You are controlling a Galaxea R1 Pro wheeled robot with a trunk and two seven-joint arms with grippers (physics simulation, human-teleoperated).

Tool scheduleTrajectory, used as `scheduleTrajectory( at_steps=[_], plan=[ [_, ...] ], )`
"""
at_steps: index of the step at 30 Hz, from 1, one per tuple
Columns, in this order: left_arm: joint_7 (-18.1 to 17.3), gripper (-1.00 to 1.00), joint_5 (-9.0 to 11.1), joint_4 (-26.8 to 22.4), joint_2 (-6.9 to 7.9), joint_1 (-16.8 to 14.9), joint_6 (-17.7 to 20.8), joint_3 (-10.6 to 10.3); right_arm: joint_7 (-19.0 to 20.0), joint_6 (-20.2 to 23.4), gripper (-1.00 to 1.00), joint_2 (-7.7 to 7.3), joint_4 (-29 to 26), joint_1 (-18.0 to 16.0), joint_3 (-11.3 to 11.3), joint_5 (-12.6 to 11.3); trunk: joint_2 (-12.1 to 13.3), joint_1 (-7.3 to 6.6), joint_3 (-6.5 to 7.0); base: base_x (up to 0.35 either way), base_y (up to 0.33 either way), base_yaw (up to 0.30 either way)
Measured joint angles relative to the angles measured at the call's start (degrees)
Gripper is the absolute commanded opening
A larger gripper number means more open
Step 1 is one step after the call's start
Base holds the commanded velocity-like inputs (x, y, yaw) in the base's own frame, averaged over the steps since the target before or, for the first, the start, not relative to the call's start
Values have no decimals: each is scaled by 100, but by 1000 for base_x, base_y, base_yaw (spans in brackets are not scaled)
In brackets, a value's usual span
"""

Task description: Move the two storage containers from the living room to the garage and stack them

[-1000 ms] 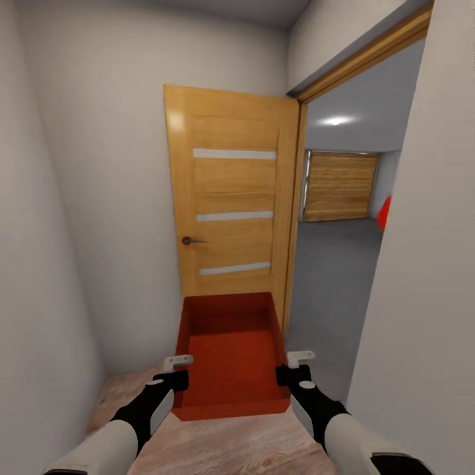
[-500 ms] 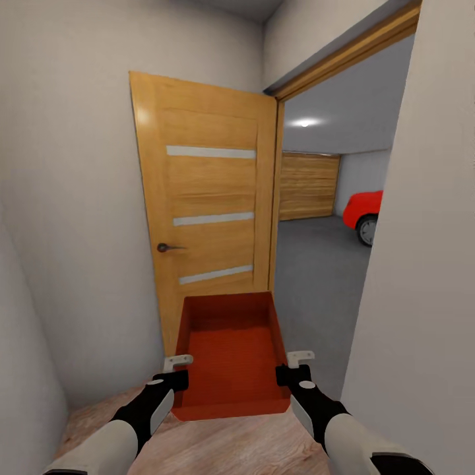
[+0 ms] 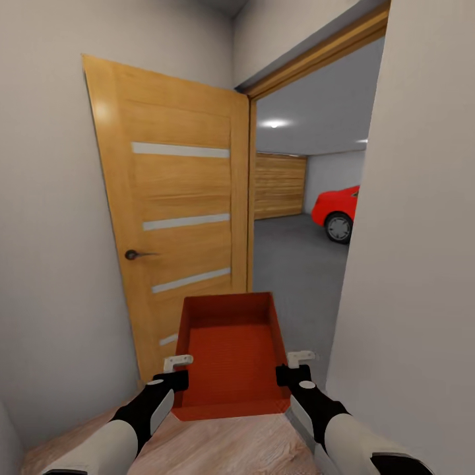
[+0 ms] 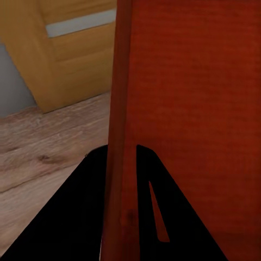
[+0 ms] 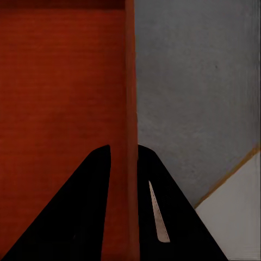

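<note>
Storage container [image 3: 231,356] sits lower centre of the head view, carried off the floor between both arms. Left gripper [image 3: 177,371] pinches its left wall, right gripper [image 3: 295,367] its right wall: two-sided hold keeps it level. Plain orange-red, open-topped, empty. Open door [image 3: 175,218] left, garage [image 3: 297,264] with red car [image 3: 336,208] beyond, upper right.

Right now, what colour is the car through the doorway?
Red car, clearest in the head view.

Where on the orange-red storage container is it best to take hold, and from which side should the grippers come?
On the two long side walls of the storage container, one gripper per side, coming from the near end. The thin upright walls fit between the fingers, as left gripper and right gripper show.
</note>
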Motion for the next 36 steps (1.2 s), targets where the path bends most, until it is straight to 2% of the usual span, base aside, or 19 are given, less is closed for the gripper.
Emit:
scheduleTrajectory(
  at_steps=[30, 36],
  plan=[
    [4, -100, 0, -6, 0, 0, 9, -2, 2, 1, -100, 0, 0, 0, -2, -1, -1, -2, 0, 192, 183, -287],
    [-2, -100, -1, -8, 3, 1, 7, 1, 5, 0, -100, 1, 2, -2, -2, 0, -1, -2, 0, 244, 205, -69]
  ],
)
